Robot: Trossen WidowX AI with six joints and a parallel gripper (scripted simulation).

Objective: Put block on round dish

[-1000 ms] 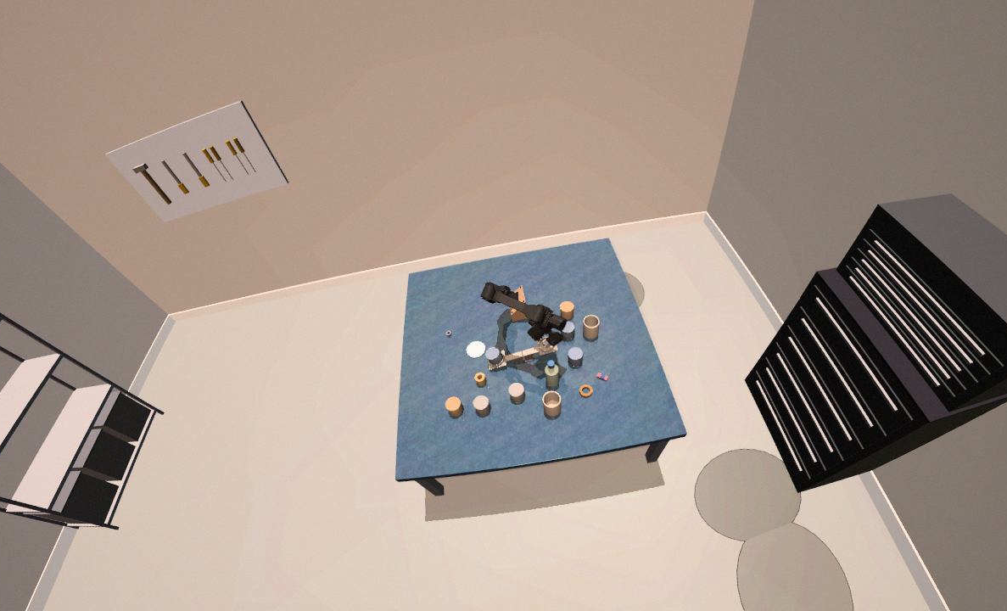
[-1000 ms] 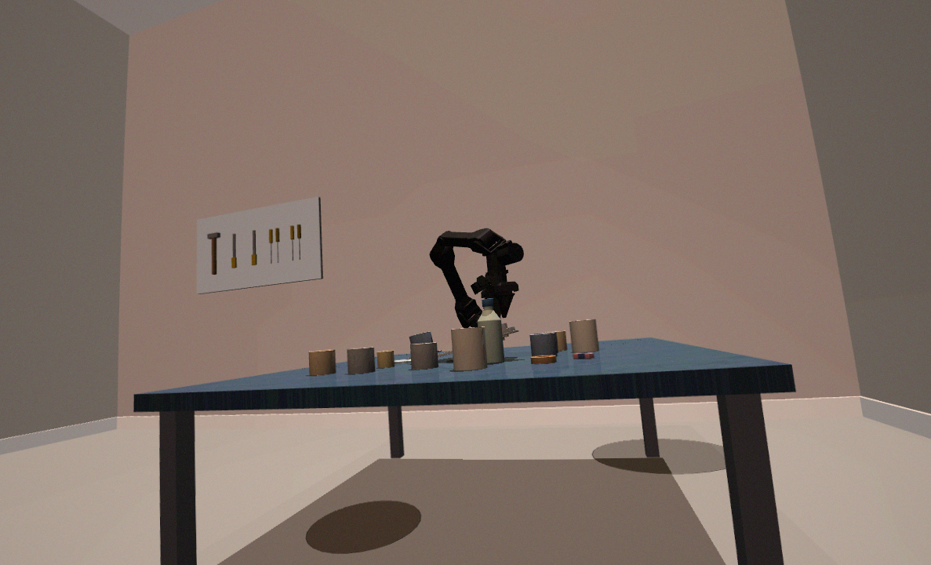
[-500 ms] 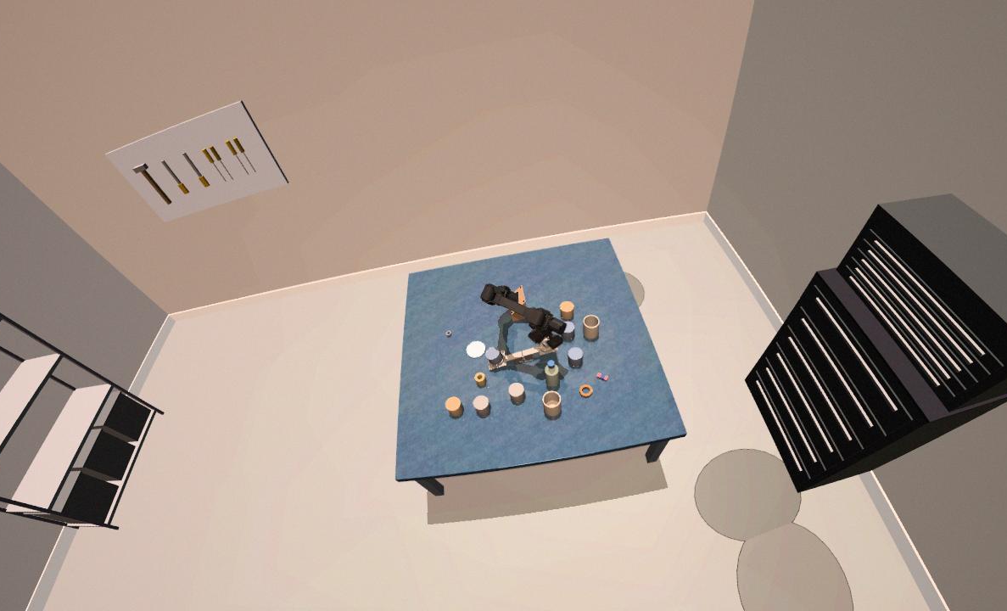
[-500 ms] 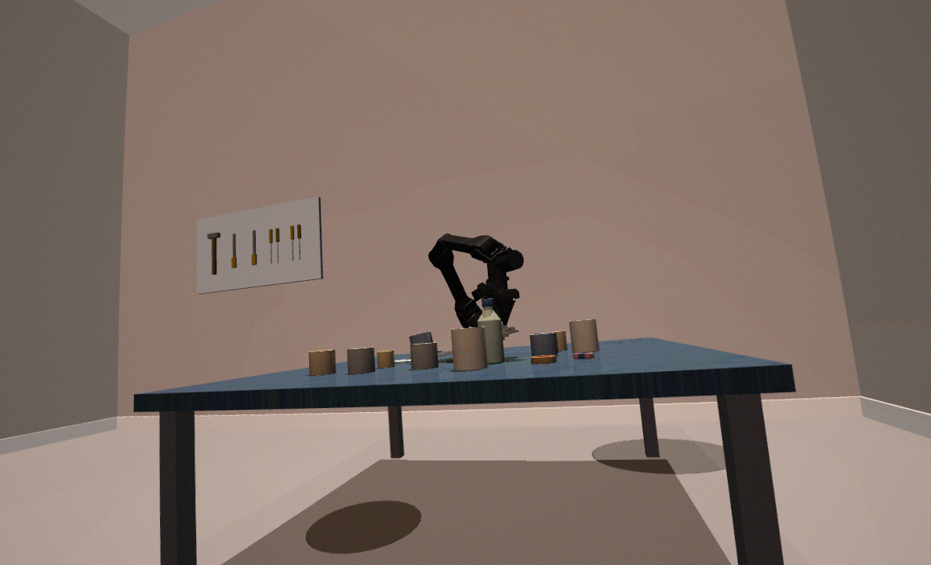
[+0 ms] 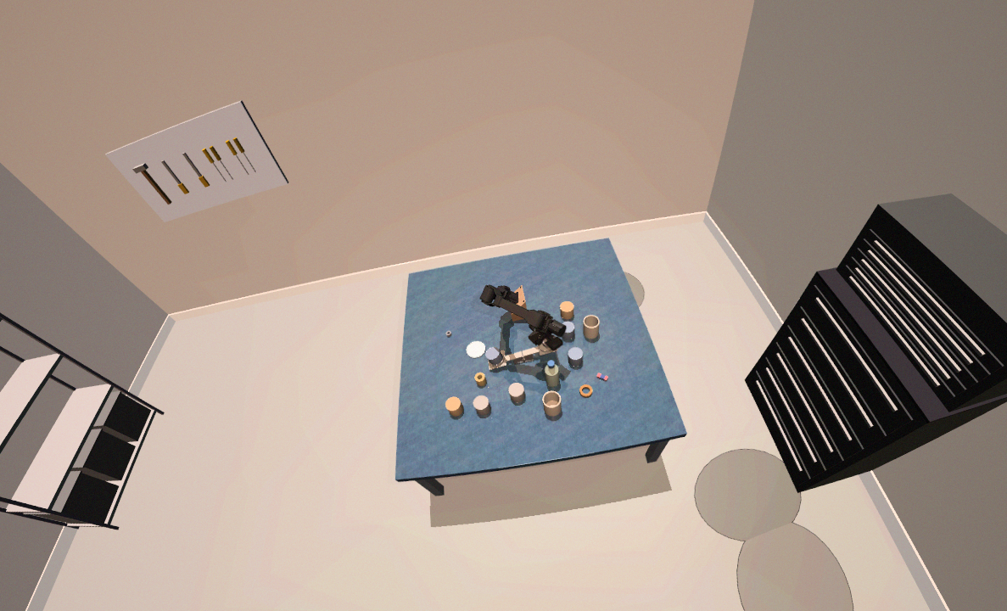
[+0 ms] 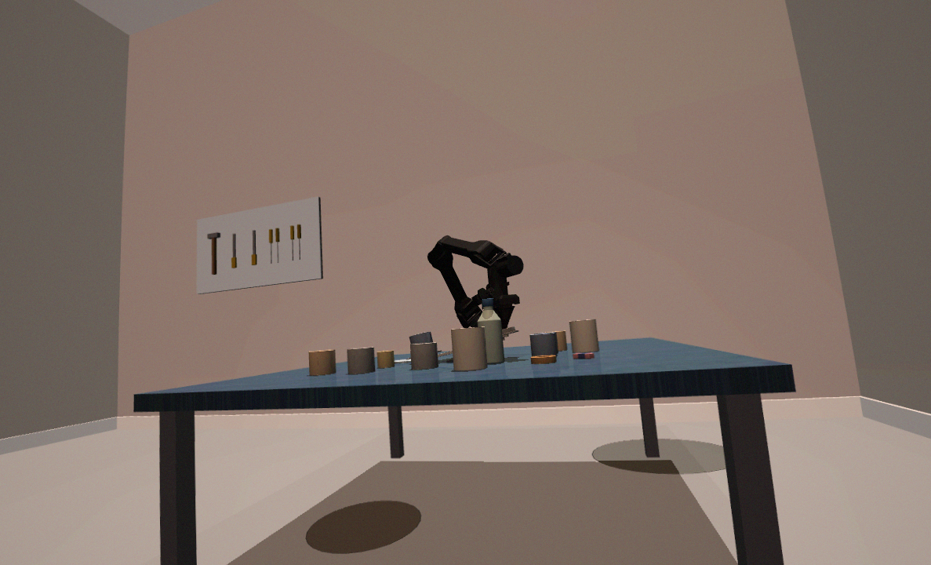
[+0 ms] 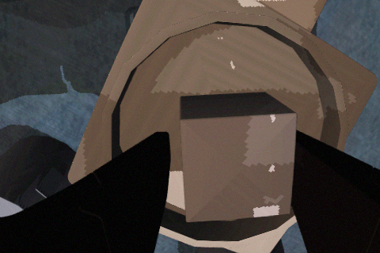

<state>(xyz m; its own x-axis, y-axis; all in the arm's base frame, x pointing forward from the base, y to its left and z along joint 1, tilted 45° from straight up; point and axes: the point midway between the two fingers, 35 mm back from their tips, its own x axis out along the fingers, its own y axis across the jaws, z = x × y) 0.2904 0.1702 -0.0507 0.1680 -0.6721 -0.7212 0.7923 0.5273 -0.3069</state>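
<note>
The balance [image 5: 522,356] is tilted, its right end raised. A blue-grey cup [image 5: 492,354] [image 6: 420,337] stands on its lower left end and leans with it. The square block [image 7: 222,166] lies uncovered inside the round rim on the right platform [image 7: 132,43]. My gripper [image 5: 547,344] [image 6: 505,324] [image 7: 226,144] is pointing down over that platform, fingers partly open on either side of the block. A narrow gap shows at the left finger; the right finger is against or very close to the block. The white round dish [image 5: 475,349] lies left of the balance with no cup above it.
Two blue-grey cups [image 5: 567,329] [image 5: 575,356] stand on the table right of the balance. A bottle [image 5: 551,375] [image 6: 489,342] stands close in front of the raised end. Tan cups [image 5: 590,327] [image 5: 551,404] and an orange ring [image 5: 585,390] are nearby.
</note>
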